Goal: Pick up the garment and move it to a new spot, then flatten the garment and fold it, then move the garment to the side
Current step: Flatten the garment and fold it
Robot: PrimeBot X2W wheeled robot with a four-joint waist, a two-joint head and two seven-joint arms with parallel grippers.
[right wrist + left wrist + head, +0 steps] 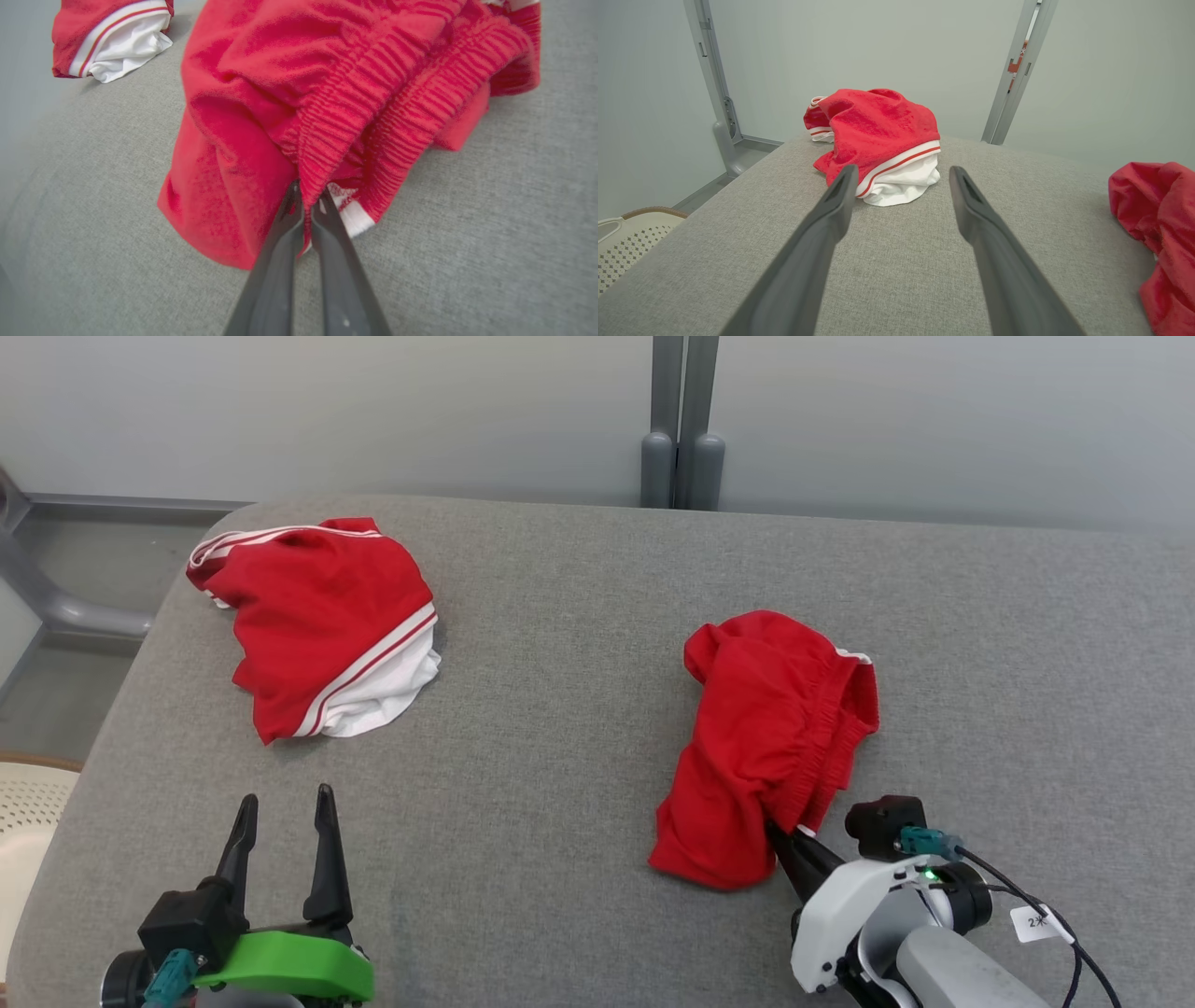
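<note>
A crumpled red garment [766, 737] with a ribbed waistband lies on the grey cushion right of centre. My right gripper [780, 835] is shut on its near edge; in the right wrist view the two dark fingers [322, 219] pinch the waistband fold of the garment [336, 93]. A strip of the same garment [1153, 205] shows at the right of the left wrist view. My left gripper [285, 803] stands open at the lower left, nothing between its fingers, and points toward a second red garment with white stripes [322, 621].
The grey cushion [560, 803] spans the scene; its left edge drops toward a pale perforated basket [28, 803]. The red and white garment [878, 140] lies at the back left. A grey wall and metal posts [680, 420] stand behind.
</note>
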